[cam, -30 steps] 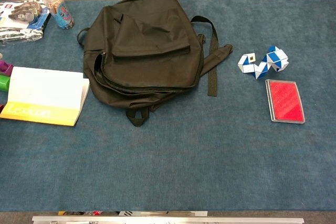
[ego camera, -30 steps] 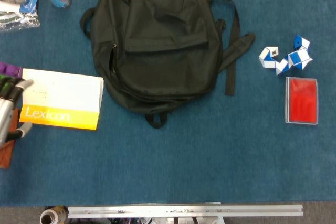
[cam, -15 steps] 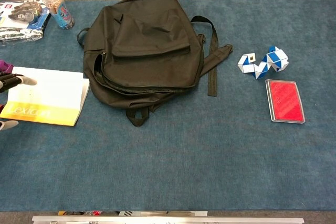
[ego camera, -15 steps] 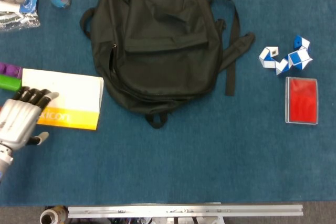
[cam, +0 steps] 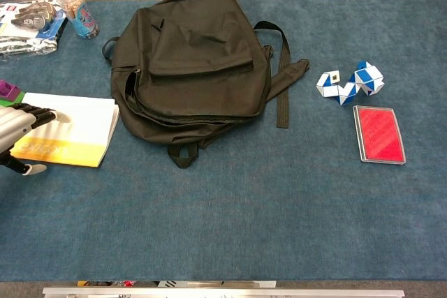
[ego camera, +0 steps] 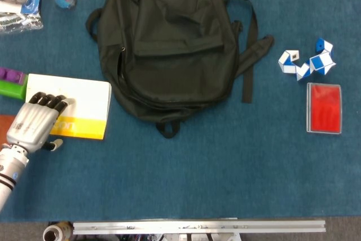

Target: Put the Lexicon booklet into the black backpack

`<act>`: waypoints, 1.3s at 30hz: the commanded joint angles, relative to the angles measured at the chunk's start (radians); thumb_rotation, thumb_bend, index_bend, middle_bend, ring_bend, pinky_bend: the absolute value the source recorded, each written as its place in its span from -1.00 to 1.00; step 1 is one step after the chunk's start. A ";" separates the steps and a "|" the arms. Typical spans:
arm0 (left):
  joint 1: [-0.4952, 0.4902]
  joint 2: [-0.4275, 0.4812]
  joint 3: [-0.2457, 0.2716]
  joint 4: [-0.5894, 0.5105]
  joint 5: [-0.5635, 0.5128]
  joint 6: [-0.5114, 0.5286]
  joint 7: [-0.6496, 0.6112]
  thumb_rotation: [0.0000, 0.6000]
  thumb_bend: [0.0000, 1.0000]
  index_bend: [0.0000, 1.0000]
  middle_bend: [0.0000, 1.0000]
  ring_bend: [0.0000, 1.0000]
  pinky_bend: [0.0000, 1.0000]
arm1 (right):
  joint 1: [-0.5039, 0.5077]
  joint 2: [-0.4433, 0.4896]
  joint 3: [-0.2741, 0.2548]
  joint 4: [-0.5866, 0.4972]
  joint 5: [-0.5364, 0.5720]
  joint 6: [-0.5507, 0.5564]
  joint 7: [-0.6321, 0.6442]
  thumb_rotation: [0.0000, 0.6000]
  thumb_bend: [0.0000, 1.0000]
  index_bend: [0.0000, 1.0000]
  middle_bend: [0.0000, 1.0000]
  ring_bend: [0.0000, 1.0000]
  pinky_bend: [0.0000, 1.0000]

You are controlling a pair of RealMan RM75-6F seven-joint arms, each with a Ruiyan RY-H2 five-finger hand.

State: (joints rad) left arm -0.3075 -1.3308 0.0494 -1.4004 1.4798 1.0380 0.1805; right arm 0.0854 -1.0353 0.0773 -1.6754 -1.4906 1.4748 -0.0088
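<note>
The booklet (ego camera: 76,107) lies flat on the tabletop (ego camera: 197,179), just left of the backpack (ego camera: 169,43). The left robot hand (ego camera: 36,123) is over its left part, fingers (ego camera: 49,101) together and extended, holding nothing. The booklet looks thin, light and bendy, so it is probably best pinched at a free edge. The right robot hand is not visible.

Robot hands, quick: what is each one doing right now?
Left robot hand: open, fingers extended flat over the Lexicon booklet, gripping nothing.
Right robot hand: not in either view.
</note>
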 commanded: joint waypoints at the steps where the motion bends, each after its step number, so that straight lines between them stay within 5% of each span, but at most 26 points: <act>1: -0.006 -0.007 -0.004 0.010 -0.009 -0.006 -0.006 1.00 -0.67 -0.67 -0.60 -0.62 -0.71 | -0.002 0.000 -0.001 0.001 0.001 0.000 0.001 1.00 -0.81 -0.50 -0.37 -0.50 -0.31; 25: -0.036 -0.064 -0.010 0.079 -0.035 -0.015 -0.064 1.00 -0.66 -0.61 -0.53 -0.59 -0.69 | -0.023 0.000 -0.009 0.013 0.007 0.015 0.018 1.00 -0.81 -0.50 -0.37 -0.50 -0.31; 39: -0.033 -0.129 -0.039 0.165 -0.033 0.046 -0.164 1.00 -0.26 -0.41 -0.30 -0.36 -0.47 | -0.030 0.003 -0.006 0.019 0.007 0.024 0.033 1.00 -0.81 -0.50 -0.37 -0.50 -0.31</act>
State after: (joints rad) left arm -0.3412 -1.4521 0.0159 -1.2446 1.4484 1.0776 0.0268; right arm 0.0551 -1.0322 0.0710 -1.6566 -1.4834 1.4984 0.0248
